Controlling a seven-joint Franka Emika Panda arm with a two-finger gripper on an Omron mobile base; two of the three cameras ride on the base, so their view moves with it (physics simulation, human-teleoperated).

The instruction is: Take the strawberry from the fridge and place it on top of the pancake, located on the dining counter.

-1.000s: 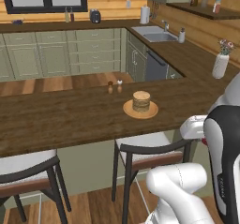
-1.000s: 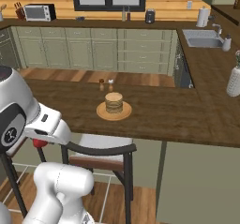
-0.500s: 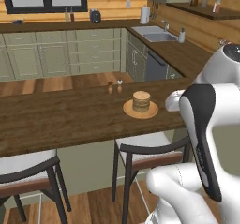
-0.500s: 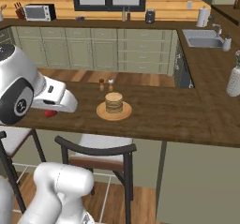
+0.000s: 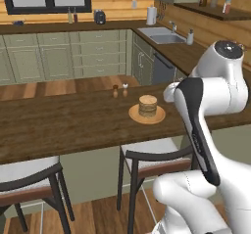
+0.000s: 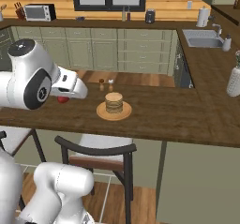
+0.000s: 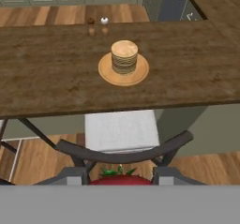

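The pancake [image 7: 124,56] is a short tan stack on an orange-tan plate [image 7: 107,72], standing on the dark wooden dining counter [image 7: 47,78]. It also appears as the pancake [image 5: 147,105] and the pancake [image 6: 114,102] in the two base views. My gripper [image 7: 121,176] is shut on the strawberry [image 7: 120,178], whose red top and green leaves peek up between the fingertips [image 7: 75,174]. In the right base view the strawberry [image 6: 62,99] hangs under the hand [image 6: 70,85], left of the plate and nearer the counter's front edge. The fridge is out of view.
Two small shakers [image 7: 97,20] stand just beyond the plate. A white-cushioned stool [image 7: 121,131] with a dark curved backrest sits below the counter's near edge. A white vase [image 6: 233,80] stands on the counter at the right, and a sink [image 6: 204,38] lies in the wall counter behind.
The arm has swung up and forward. The hand with the strawberry has risen from below the counter's edge to above it, closer to the plate.
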